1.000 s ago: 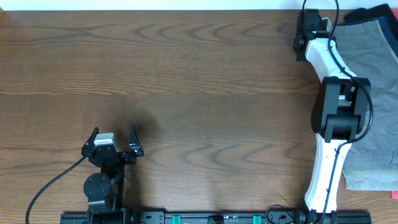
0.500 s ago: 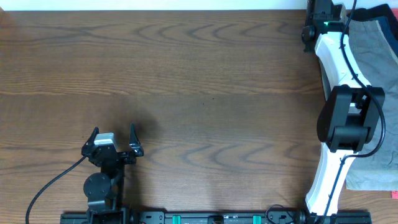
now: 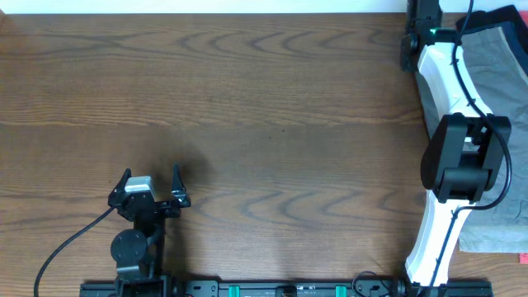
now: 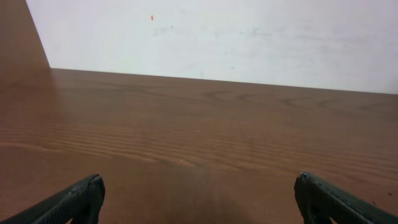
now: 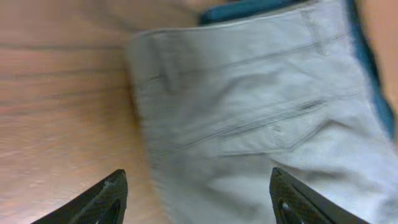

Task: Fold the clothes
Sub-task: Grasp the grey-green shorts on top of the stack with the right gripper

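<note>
Grey shorts [image 3: 503, 99] lie spread flat at the table's right edge, partly hidden under my right arm [image 3: 450, 124]. A dark navy garment [image 3: 495, 15] pokes out from under them at the back. In the right wrist view the grey shorts [image 5: 249, 112], with a stitched pocket and waistband, fill the middle and right, and navy cloth [image 5: 249, 9] shows behind. My right gripper [image 5: 199, 199] hovers open over their left edge and holds nothing. My left gripper [image 3: 150, 183] rests open near the front left, with bare wood between its fingers [image 4: 81, 196].
The wooden table [image 3: 264, 107] ends at a white wall [image 4: 249, 31] along the back. A small red item [image 3: 522, 257] sits at the front right edge, beside the grey shorts' hem.
My right arm reached farther towards the back right corner and its jaws went from shut to open. The left arm has not moved.
</note>
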